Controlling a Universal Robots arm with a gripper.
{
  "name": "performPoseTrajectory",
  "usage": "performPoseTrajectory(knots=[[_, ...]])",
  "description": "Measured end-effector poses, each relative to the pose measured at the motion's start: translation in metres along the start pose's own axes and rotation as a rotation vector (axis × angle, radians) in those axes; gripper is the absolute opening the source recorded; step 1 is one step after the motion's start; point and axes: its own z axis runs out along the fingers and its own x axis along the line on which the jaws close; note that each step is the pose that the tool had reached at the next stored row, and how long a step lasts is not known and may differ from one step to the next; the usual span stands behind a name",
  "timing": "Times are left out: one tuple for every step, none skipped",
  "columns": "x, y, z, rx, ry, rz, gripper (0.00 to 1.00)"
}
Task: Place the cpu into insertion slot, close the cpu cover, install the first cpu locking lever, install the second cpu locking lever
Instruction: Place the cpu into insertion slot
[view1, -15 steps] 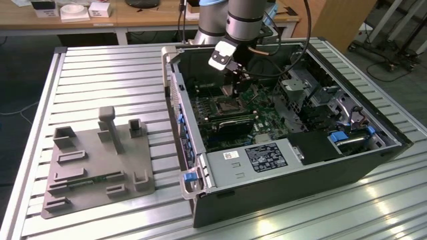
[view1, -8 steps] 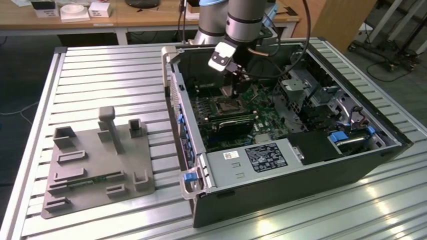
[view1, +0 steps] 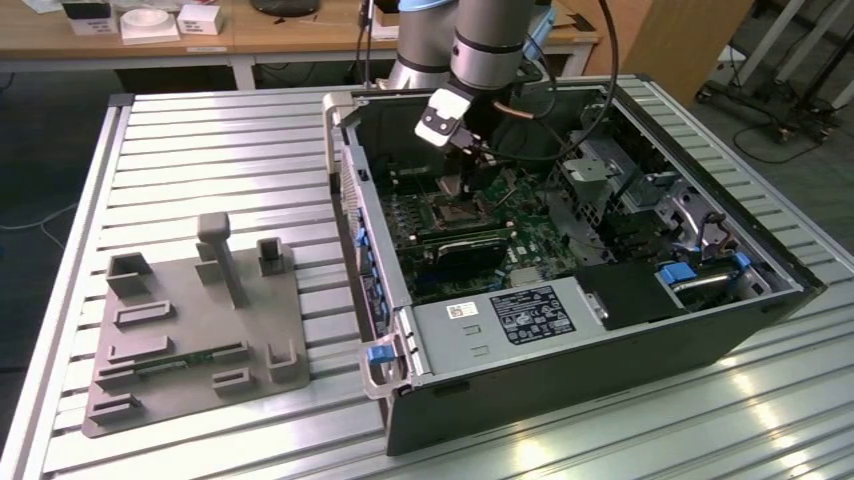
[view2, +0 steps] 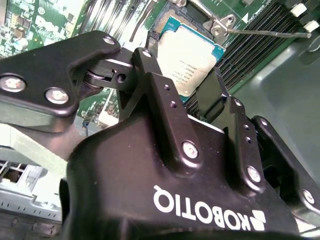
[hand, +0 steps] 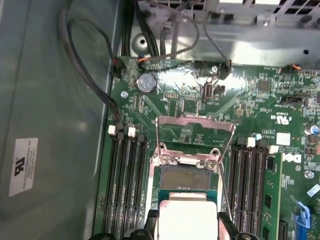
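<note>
– Two black fingertips (hand: 226, 229) pinch the cpu (hand: 187, 217), is that right?
– Yes. The gripper (hand: 187, 229) is closed on it, one finger against each of two opposite edges, with the silver top facing the camera. The second wrist view agrees: the cpu (view2: 192, 52) sits between the fingers (view2: 155, 85) of the gripper (view2: 179, 70), right at their tips.
– And where is it against the insertion slot (hand: 187, 177)?
– Right at it. In the first wrist view the chip covers part of the slot's dark centre, and the rest shows just past its edge. Whether it touches the slot I cannot tell.
– The cpu cover (hand: 196, 120)?
– Raised, standing up from the side of the slot away from the gripper. The green motherboard (hand: 200, 100) shows through its window. A thin locking lever (view2: 265, 33) sticks out from the slot's corner, unlatched.
– And around that?
– Long black memory slots (hand: 125, 190) run along both sides of the slot. In the exterior view the gripper (view1: 454, 185) reaches down into an open computer case (view1: 601, 370), just above the insertion slot (view1: 463, 212). The case lies on a slatted metal table (view1: 214, 150). A grey fixture (view1: 187, 330) rests well apart from it, on the exterior view's left.
</note>
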Motion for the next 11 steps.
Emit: performPoseTrajectory(knots=[[0.0002, 0.0000, 0.0010, 0.0055, 0.0005, 0.000, 0.54], [0.0005, 0.0000, 0.0021, 0.0120, 0.0012, 0.001, 0.54], [0.0006, 0.0000, 0.0029, 0.0158, 0.0015, 0.001, 0.54], [0.0008, -0.0001, 0.0039, 0.0189, 0.0016, 0.001, 0.54], [0.0011, -0.0001, 0.0050, 0.0215, 0.0019, 0.001, 0.54], [0.0015, -0.0001, 0.0062, 0.0235, 0.0021, 0.001, 0.54], [0.0019, 0.0000, 0.0072, 0.0251, 0.0023, 0.001, 0.54], [0.0020, 0.0000, 0.0076, 0.0257, 0.0024, 0.001, 0.54], [0.0020, 0.0000, 0.0077, 0.0260, 0.0021, 0.001, 0.54], [0.0020, 0.0000, 0.0077, 0.0262, 0.0021, 0.001, 0.54], [0.0020, -0.0001, 0.0079, 0.0260, 0.0023, 0.001, 0.54]])
